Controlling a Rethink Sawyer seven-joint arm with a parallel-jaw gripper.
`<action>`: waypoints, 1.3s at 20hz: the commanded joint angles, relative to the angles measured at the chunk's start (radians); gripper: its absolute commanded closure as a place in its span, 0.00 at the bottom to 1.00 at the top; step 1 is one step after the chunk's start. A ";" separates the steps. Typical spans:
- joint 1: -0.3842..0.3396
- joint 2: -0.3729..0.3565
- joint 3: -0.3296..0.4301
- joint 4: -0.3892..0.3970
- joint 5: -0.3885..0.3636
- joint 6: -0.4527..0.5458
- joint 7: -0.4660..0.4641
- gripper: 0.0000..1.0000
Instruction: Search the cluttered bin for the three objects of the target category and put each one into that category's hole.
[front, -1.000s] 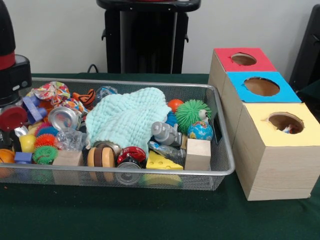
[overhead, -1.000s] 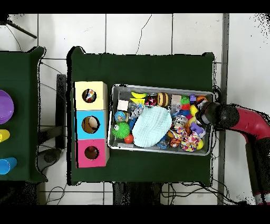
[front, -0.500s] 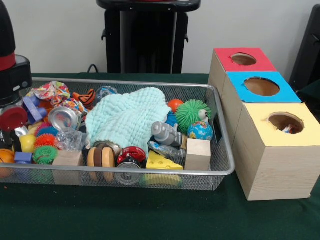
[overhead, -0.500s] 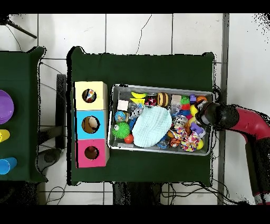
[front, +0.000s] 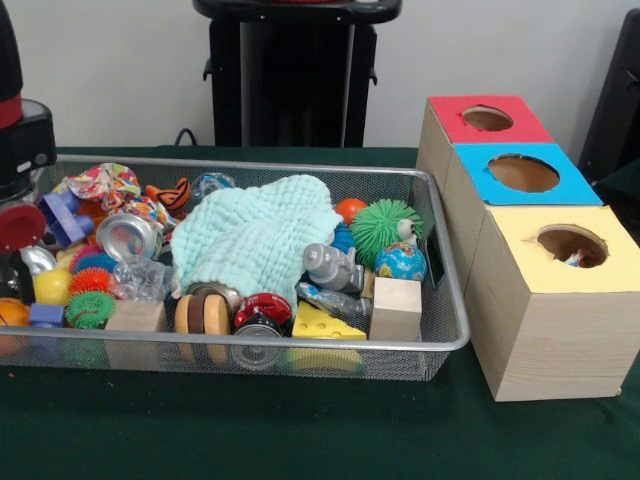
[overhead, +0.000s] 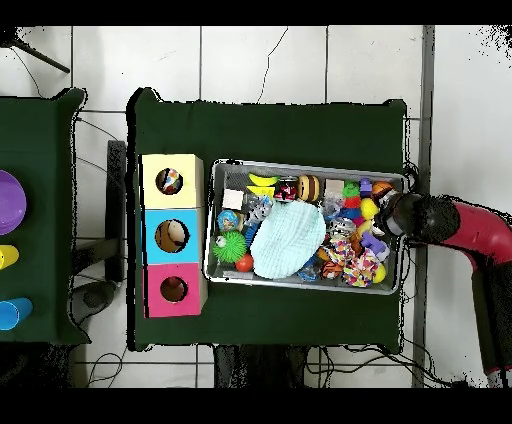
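I hover at the end of the wire bin (front: 455, 335), my gripper (overhead: 392, 214) spread wide, no target singled out among toys under the cloth (front: 255, 235), so a blind descent could snag it.

The wire-mesh bin (front: 445, 300) sits on the green cloth, rectangular, silver-rimmed and crowded with toys; a pale mint knitted cloth (front: 255, 235) lies crumpled over its middle; a green spiky ball (front: 385, 225) rests near the end closest to the boxes, a small globe ball (front: 400, 262) just in front of it; a plain wooden cube (front: 396, 308) stands upright at the near corner, beside a yellow cheese wedge (front: 327, 323). Beside the bin stand three wooden boxes in a row, touching; the red-topped box (front: 487, 119), blue-topped box (front: 522, 173) and yellow-topped box (front: 568, 248) each have a round hole on top.
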 joint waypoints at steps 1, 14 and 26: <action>-0.005 -0.050 -0.010 -0.057 0.022 0.202 -0.295 0.00; 0.012 0.082 -0.027 -0.047 -0.037 -0.034 -0.142 0.00; 0.029 0.058 -0.076 -0.018 -0.020 0.000 -0.114 0.00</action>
